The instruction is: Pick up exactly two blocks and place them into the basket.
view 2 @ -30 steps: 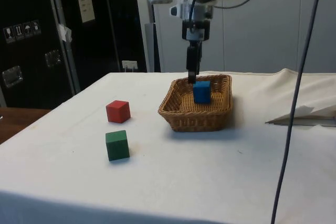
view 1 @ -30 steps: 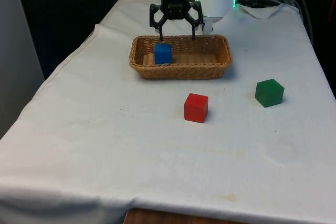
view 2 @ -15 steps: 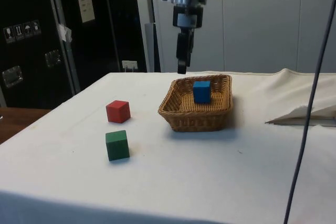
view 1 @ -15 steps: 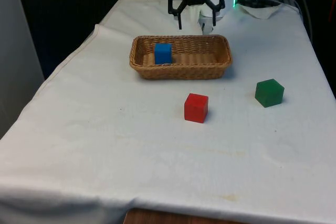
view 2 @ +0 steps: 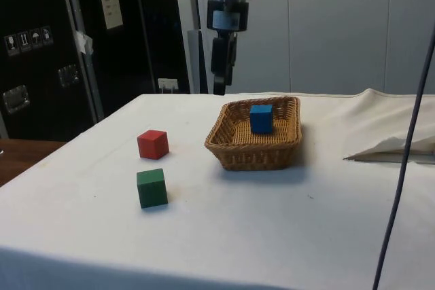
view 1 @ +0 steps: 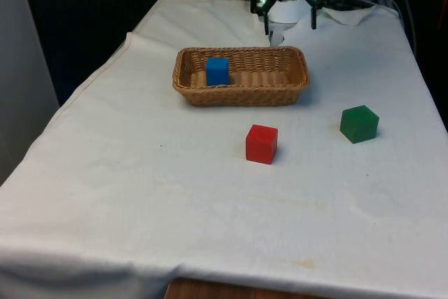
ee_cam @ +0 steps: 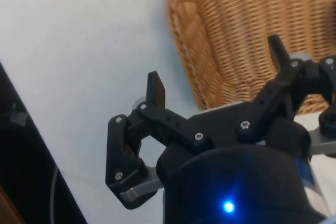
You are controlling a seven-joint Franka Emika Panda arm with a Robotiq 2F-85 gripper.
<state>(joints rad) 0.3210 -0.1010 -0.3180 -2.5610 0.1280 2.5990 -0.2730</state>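
Blue block (view 1: 218, 71) sits inside the basket (view 1: 241, 93) in the front view, red block (view 1: 262, 143) and green block (view 1: 359, 123) on the cloth nearer the camera than the basket. Side view: gripper (view 2: 219, 85) hangs above the basket's near side, holding nothing. Wrist view: fingers (ee_cam: 155, 88) spread wide, empty, over the basket's rim.

The gripper (view 1: 290, 24) is cut off by the upper edge in the front view, so the arm above it is out of sight. In the side view its two fingers overlap edge-on (view 2: 219, 85). The basket's (ee_cam: 220, 51) far end runs past the wrist picture's edge, and the gripper's body covers its near part.
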